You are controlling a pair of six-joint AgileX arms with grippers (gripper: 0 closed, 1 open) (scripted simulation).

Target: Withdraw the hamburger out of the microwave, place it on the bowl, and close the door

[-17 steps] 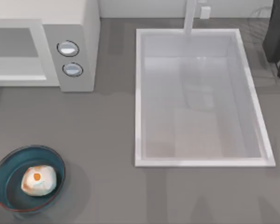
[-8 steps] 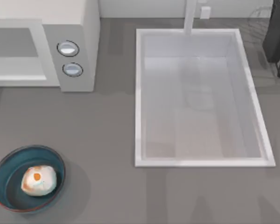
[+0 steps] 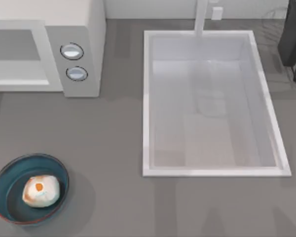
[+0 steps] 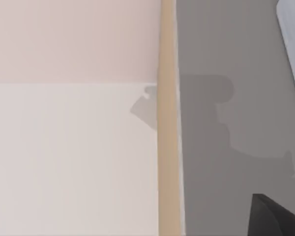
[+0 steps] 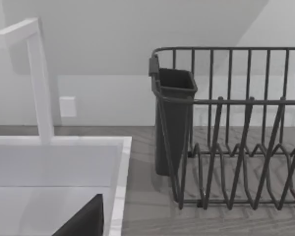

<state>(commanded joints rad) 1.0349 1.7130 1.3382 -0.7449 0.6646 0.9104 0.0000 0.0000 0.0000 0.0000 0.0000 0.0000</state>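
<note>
Sitting in the bowl (image 3: 5,190) at the table's (image 3: 108,148) near-left corner: the hamburger (image 3: 41,191), resting slightly off-centre on the teal floor. Standing at the far left, the microwave (image 3: 84,34), its front opening uncovered beside the two knobs (image 3: 74,61), so the door apparently still open. Appearing complete on two of three counts: bun out, bun in bowl; left still, closing the door and the arms parking.

Looking down, the top view taking in the white sink (image 3: 148,98), its faucet (image 3: 201,17) and a corner of the dark dish rack (image 3: 292,34) at far right. Showing that rack up close, the right wrist view, with bars (image 5: 246,128) and a cutlery cup (image 5: 173,123) plainly readable. Offering little, the left wrist view: a pale flat surface, a tan edge strip (image 4: 168,123) and grey table, possibly the microwave's top. Peeking in as dark corners, what may be each end effector; spread or pressed together, cannot tell.
</note>
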